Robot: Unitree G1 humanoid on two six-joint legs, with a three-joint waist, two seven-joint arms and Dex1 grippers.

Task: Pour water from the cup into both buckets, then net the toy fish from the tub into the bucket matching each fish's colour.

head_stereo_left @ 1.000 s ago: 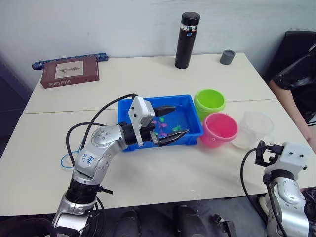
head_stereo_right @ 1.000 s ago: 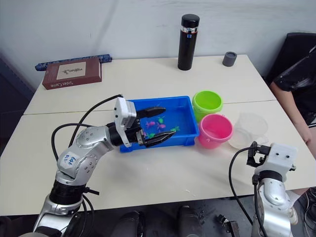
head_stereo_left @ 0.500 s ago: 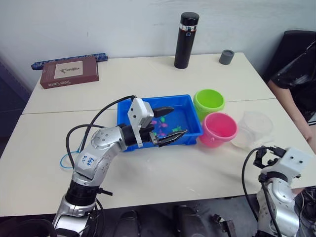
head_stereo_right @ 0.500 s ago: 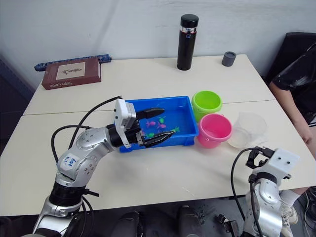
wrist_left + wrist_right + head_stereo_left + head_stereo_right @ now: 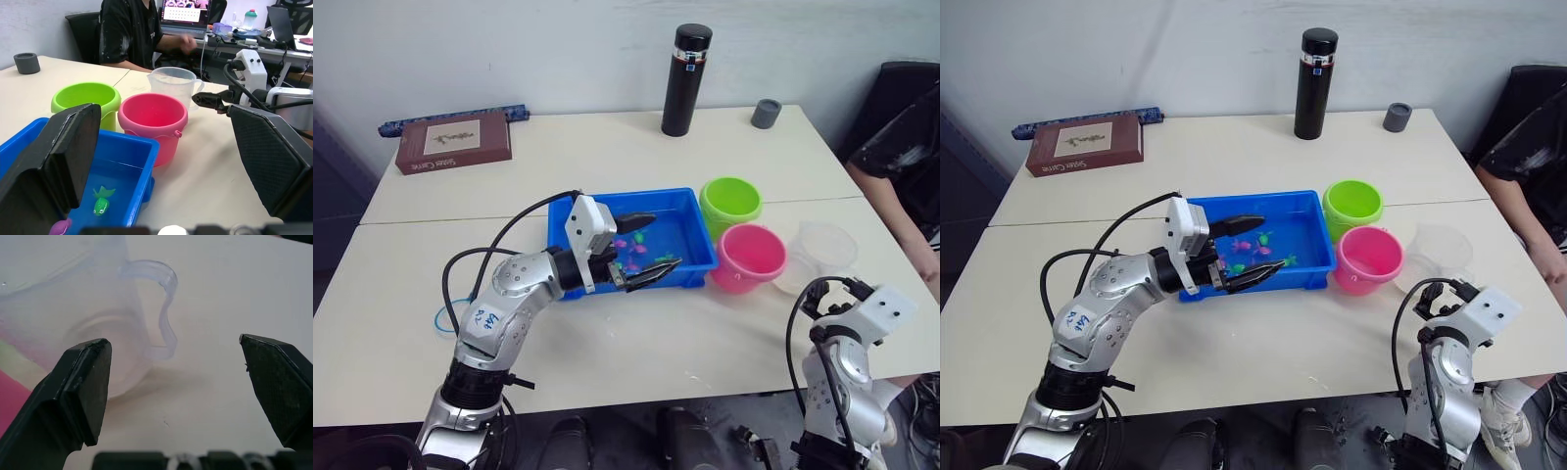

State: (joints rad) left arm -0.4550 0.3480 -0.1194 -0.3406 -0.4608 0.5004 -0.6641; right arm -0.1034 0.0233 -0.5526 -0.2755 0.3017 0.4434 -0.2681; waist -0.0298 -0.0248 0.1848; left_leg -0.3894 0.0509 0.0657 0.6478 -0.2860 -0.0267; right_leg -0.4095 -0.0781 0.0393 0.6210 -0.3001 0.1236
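The clear cup stands at the right, its handle facing my right gripper. That gripper is open, a short way in front of the cup, with nothing between its fingers. The lime green bucket and the pink bucket stand between the cup and the blue tub. Several tiny pink and green fish lie in the tub. My left gripper hovers open and empty over the tub's front half. A light blue bit of the net's rim peeks out beside my left arm.
A tall black flask and a small grey cup stand at the back of the table. A brown box lies at the back left. A person in black sits at the right edge.
My right gripper has swung slightly left and closer to the cup. The left arm has stayed over the tub.
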